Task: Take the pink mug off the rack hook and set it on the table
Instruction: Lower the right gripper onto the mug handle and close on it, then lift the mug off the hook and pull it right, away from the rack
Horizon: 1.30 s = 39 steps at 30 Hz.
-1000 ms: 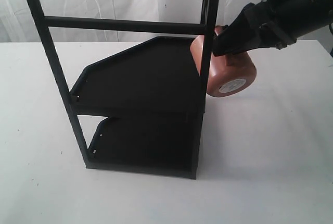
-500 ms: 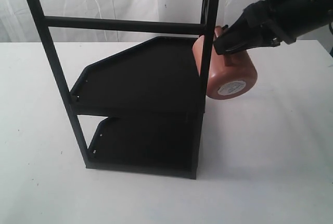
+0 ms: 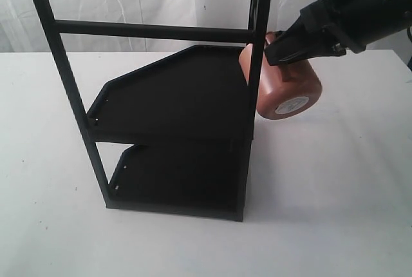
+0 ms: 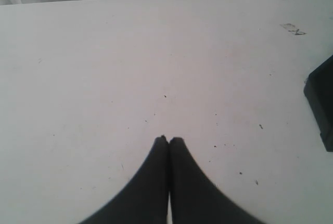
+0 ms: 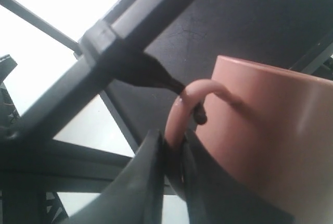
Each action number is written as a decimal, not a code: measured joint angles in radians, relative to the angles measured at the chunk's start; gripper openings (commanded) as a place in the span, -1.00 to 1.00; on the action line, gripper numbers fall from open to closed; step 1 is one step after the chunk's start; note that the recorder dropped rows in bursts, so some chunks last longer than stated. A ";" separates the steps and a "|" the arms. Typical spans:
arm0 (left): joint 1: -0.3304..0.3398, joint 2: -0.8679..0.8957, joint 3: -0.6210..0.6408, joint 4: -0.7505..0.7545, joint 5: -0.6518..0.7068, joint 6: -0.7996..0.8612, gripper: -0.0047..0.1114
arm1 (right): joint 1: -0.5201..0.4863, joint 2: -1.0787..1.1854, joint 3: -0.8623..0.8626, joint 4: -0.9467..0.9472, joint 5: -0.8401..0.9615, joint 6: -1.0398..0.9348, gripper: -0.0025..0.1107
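Note:
The pink mug [image 3: 286,87] hangs tilted at the right post of the black rack [image 3: 174,96], its white-stickered base facing out and down. My right gripper [image 3: 283,51] reaches in from the upper right and is shut on the mug's loop handle [image 5: 182,109]. In the right wrist view the gripper [image 5: 174,138] pinches the handle's lower part. The thin black rack hook [image 5: 151,75] still passes through the loop, its upturned tip [image 5: 200,115] inside. My left gripper [image 4: 169,139] is shut on nothing, low over the white table [image 4: 130,52]; the exterior view does not show it.
The rack has two flat trays and a thick crossbar [image 3: 154,31] just left of the mug. Bare white table [image 3: 335,193] lies right of and below the mug. A black rack corner [image 4: 320,109] shows at the edge of the left wrist view.
The right gripper has barely moved; the mug has shifted slightly to the right and a touch upward at the post. The left gripper's motion cannot be judged.

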 measured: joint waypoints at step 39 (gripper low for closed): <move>0.000 0.000 0.000 0.000 0.000 0.000 -0.92 | 0.000 -0.114 -0.005 -0.255 0.006 0.111 -0.96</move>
